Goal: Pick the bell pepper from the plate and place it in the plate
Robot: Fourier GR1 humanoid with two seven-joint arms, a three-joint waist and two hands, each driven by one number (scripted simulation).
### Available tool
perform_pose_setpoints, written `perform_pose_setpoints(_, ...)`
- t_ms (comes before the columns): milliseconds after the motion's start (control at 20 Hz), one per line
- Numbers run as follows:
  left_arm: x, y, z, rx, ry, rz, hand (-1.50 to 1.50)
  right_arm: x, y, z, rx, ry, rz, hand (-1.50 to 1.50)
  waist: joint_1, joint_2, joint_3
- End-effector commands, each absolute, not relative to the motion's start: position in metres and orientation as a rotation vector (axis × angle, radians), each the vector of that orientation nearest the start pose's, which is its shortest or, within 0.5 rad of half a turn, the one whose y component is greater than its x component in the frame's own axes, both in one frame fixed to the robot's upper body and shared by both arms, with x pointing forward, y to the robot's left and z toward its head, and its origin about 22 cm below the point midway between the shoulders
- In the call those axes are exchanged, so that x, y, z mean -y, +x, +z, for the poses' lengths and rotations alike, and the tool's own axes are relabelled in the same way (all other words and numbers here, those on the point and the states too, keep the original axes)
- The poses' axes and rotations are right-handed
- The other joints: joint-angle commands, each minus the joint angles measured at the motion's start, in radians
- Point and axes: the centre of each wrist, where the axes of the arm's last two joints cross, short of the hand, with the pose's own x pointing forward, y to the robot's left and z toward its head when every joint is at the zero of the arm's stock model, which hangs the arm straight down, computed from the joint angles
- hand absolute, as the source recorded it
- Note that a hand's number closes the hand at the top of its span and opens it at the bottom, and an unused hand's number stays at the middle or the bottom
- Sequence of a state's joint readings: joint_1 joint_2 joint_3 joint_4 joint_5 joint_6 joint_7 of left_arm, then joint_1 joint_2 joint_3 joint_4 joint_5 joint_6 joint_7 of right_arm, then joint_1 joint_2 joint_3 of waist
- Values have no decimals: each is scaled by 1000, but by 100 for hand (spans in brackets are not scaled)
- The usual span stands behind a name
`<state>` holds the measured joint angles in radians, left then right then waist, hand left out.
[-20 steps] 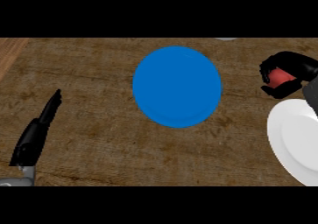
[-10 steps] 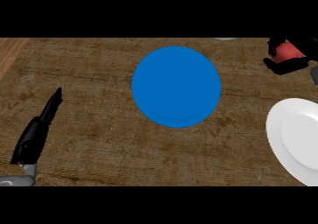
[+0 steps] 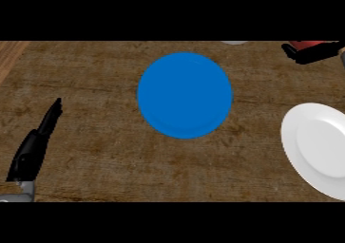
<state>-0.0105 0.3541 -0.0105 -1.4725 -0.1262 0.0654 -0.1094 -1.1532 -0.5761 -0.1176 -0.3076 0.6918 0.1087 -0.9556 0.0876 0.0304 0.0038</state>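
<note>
A red bell pepper shows at the view's upper right edge, mostly hidden by my right hand, whose black fingers are curled round it. The hand and pepper are high above the counter, away from both plates. A white plate lies at the right edge with nothing on it. A blue plate lies in the middle of the counter, also bare. My left hand rests open at the lower left, fingers straight and pointing up.
The counter's top is dark brown wood grain, with a lighter strip at the upper left corner. A small grey object peeks in at the top edge above the blue plate.
My right hand has risen with the pepper from above the white plate toward the upper right edge. The white plate now shows clear of the hand. The left hand has not moved.
</note>
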Motion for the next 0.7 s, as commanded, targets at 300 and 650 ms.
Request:
perform_pose_setpoints(300, -341, 227, 4, 1540, 451, -322, 0, 245, 479, 202, 2174, -87, 1301, 150, -49, -25, -4)
perform_pose_setpoints(650, -327, 225, -4, 1548, 475, -315, 0, 171, 482, 193, 2082, -5, 1318, 150, -53, -22, -4)
